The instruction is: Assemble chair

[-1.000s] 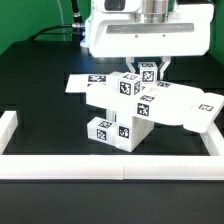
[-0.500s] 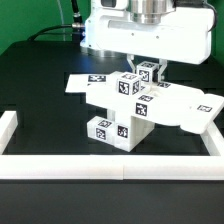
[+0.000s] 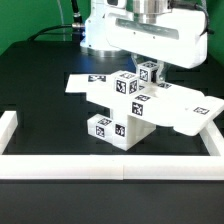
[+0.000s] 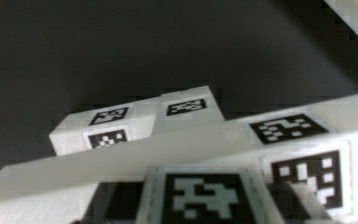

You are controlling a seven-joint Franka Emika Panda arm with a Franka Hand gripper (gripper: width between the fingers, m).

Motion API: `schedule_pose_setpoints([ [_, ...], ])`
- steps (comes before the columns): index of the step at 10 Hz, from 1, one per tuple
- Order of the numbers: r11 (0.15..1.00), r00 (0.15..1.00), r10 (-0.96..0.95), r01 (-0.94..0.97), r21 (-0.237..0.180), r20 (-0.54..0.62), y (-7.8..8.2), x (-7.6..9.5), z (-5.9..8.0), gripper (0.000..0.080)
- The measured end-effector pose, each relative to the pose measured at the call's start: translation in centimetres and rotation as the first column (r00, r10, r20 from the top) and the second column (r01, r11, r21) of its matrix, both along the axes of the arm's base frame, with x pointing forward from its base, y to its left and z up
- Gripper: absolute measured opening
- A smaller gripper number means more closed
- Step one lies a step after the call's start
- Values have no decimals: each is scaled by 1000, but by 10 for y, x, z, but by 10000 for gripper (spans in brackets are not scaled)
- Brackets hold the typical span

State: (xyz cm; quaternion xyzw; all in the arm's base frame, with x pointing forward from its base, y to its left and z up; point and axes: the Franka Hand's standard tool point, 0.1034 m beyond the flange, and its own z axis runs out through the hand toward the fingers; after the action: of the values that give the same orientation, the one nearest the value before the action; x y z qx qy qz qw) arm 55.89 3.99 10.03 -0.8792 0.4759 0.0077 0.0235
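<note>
White plastic chair parts (image 3: 122,110) stand stacked just behind the front border rail (image 3: 110,163), a flat slab (image 3: 185,108) jutting toward the exterior view's right. Since a second ago the arm's housing has swung while the stack turned only slightly, which suggests a post is being twisted in. Behind the stack, the gripper (image 3: 149,70) is clamped narrowly on a small tagged post (image 3: 148,72); its fingertips are hidden, and the wrist view is blurred.

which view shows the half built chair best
The exterior view: the whole chair stands on the black table, claw at its top. The wrist view shows only blurry tagged blocks up close.
</note>
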Motion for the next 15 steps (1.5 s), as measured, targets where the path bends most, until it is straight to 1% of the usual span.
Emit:
schedule_pose_setpoints([
  [2,994,994,-113,113,10,-5,2,0,0,271],
  [4,993,993,-119,119,10,-6,2,0,0,271],
  [5,997,997,-78,78,9,-5,3,-1,0,457],
  [6,999,999,-52,52,9,-8,3,-2,-1,580],
  [7,1000,1000,4,-4,8,-11,4,-2,0,580],
  [8,990,990,143,-143,2,-6,4,-2,0,635],
  [9,976,976,218,-218,0,-3,6,-2,0,645],
  [11,888,888,459,-459,-2,8,4,-2,1,645],
  [12,854,854,520,-520,-4,10,4,-1,1,648],
  [13,794,794,608,-608,-12,10,4,-1,2,648],
  [15,720,720,694,-693,-22,6,5,0,2,648],
])
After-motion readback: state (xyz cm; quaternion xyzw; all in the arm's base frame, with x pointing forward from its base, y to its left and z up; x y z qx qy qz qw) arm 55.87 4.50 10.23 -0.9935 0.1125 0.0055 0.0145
